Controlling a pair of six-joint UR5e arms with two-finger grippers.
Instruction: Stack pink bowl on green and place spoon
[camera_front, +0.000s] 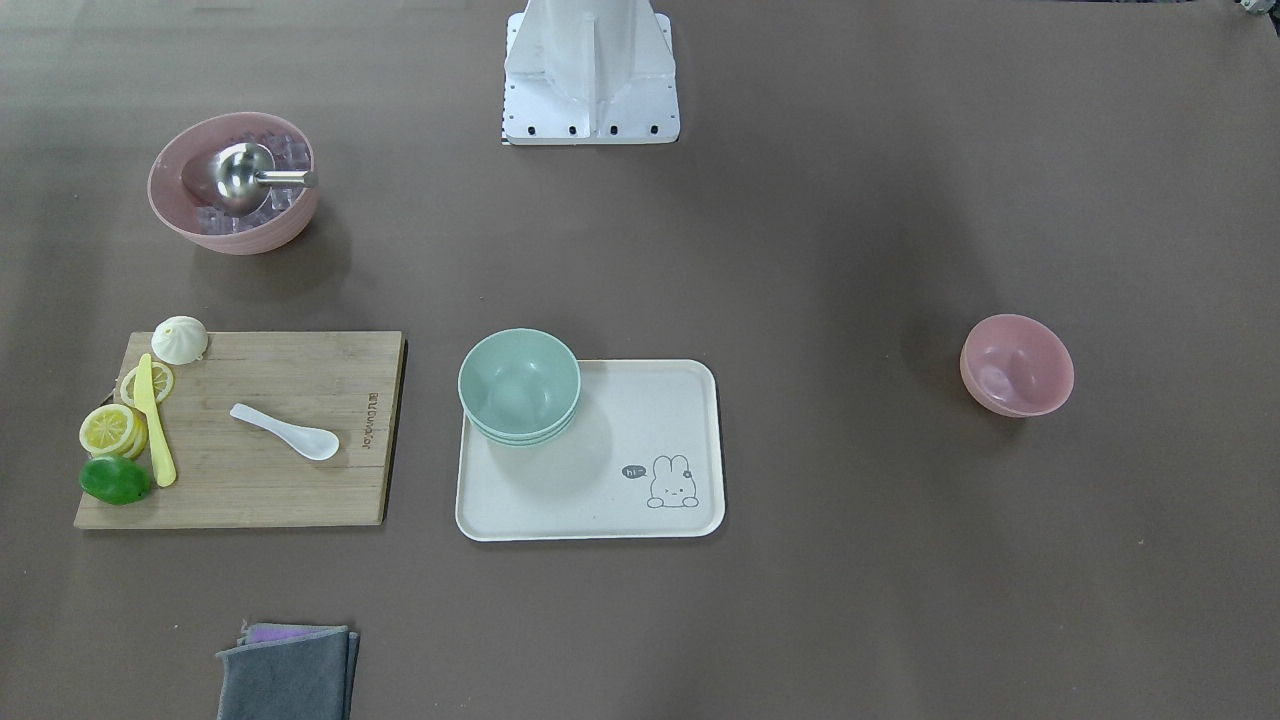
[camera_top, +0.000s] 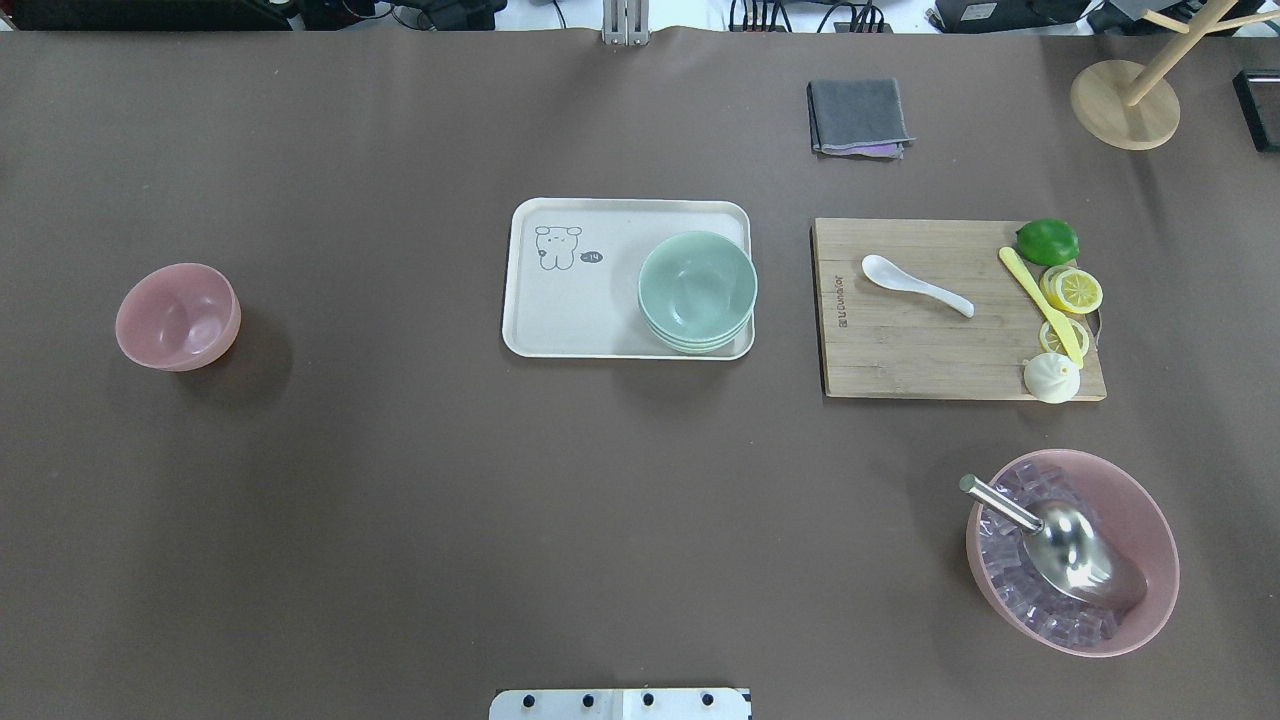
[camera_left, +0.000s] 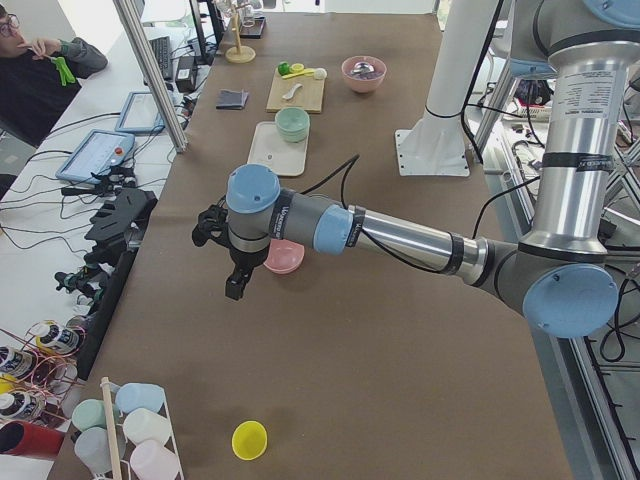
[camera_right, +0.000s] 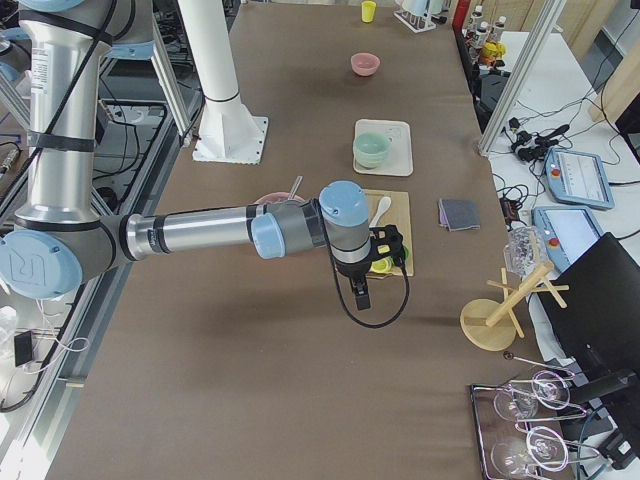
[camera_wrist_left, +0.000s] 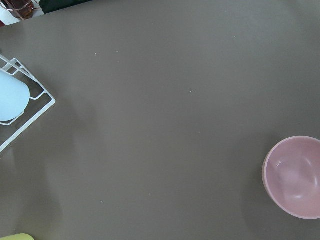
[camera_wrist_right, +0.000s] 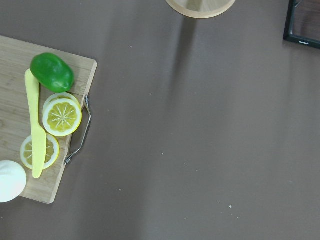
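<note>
The left gripper (camera_left: 236, 284) hangs above the brown desk (camera_top: 400, 520), pointing down. Its jaws are wide open. The pink bowl (camera_top: 178, 316) stands upright and empty on the bare desk just beyond this gripper, toward the desk's middle, at the lower right edge of its wrist view.

The right gripper (camera_right: 361, 293) hangs over the opposite end of the desk, and its jaws cannot be judged. Just past it lies the cutting board (camera_top: 900, 360). The board's near end carries a lime (camera_wrist_right: 52, 72), lemon slices (camera_wrist_right: 62, 116), a yellow knife (camera_wrist_right: 36, 125) and a white bun (camera_wrist_right: 10, 181). The white spoon (camera_top: 916, 285) lies flat further along the board, its bowl end away from this gripper.

Between the two grippers, a cream tray (camera_top: 570, 320) holds the green bowls (camera_top: 697, 290), nested at the end nearest the board.

A grey cloth (camera_top: 858, 116) lies toward the operators' side. A wooden stand (camera_right: 495, 320) rises behind the right gripper. A seated person (camera_left: 40, 60) is beside a bench with tablets and cables.
</note>
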